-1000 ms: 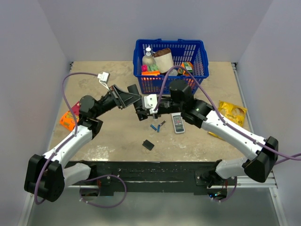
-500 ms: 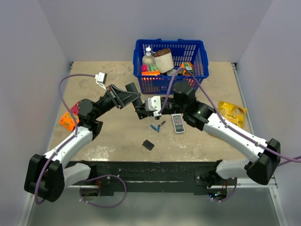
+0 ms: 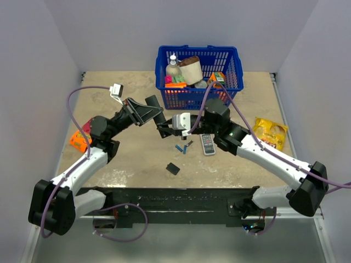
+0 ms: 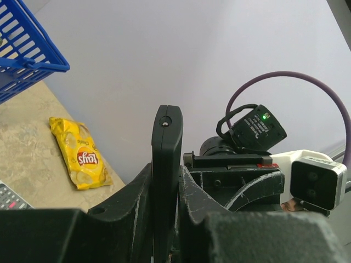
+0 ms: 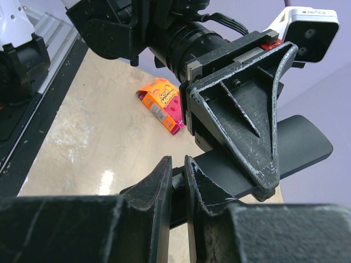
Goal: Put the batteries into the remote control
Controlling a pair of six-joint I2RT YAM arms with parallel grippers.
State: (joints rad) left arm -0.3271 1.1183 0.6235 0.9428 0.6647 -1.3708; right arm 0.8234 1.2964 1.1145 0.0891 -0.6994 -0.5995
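The remote control (image 4: 166, 137) is clamped edgewise between the fingers of the left pincer (image 4: 165, 189) and held off the desk (image 3: 131, 159), presumably so that its back is offered to the right pincer (image 5: 176, 167). That pincer's jaws are nearly closed just beside it; whether a cell is pinched cannot be told. Loose batteries (image 3: 180, 148) are seen on the desk beneath that pincer.

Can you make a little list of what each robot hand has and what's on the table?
left gripper: shut on the black remote, up off the table
right gripper: almost shut on a small dark thing by the remote; maybe a battery, unclear
batteries: blue, lying on the table
small black piece: on the table, apart from the batteries
also there: grey remote, blue basket, yellow chip bag, orange box
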